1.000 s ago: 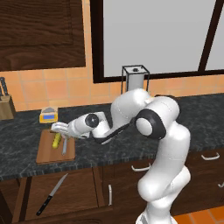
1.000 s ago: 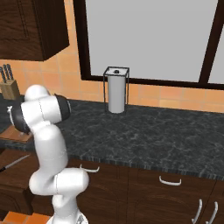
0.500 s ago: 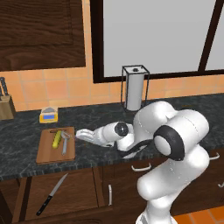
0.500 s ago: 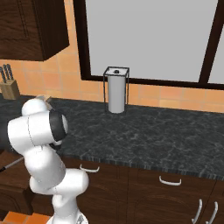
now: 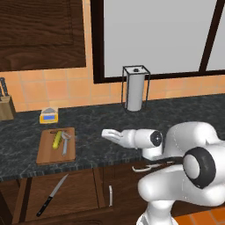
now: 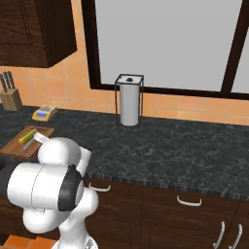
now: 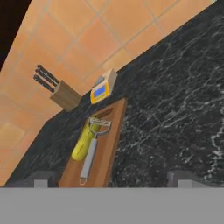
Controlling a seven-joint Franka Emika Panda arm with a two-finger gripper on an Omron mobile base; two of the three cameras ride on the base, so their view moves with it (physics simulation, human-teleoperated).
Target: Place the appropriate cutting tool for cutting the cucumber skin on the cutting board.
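Here the end effector [image 5: 107, 133], fingers spread wide and empty, hangs well apart from the peeler [image 7: 92, 146]: light, rigid, slippery metal lying beside the cucumber [image 7: 83, 143] on the cutting board [image 7: 105, 157]; the slim handle offers the best hold.

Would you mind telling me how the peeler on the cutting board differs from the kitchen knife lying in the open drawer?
The peeler is all silver-grey metal; the kitchen knife has a black handle and a pale blade. The peeler is shorter, with a forked head, while the knife is long and tapers to a point. The peeler lies on the cutting board beside the cucumber; the knife lies lower, in the drawer. Both lie flat and untouched.
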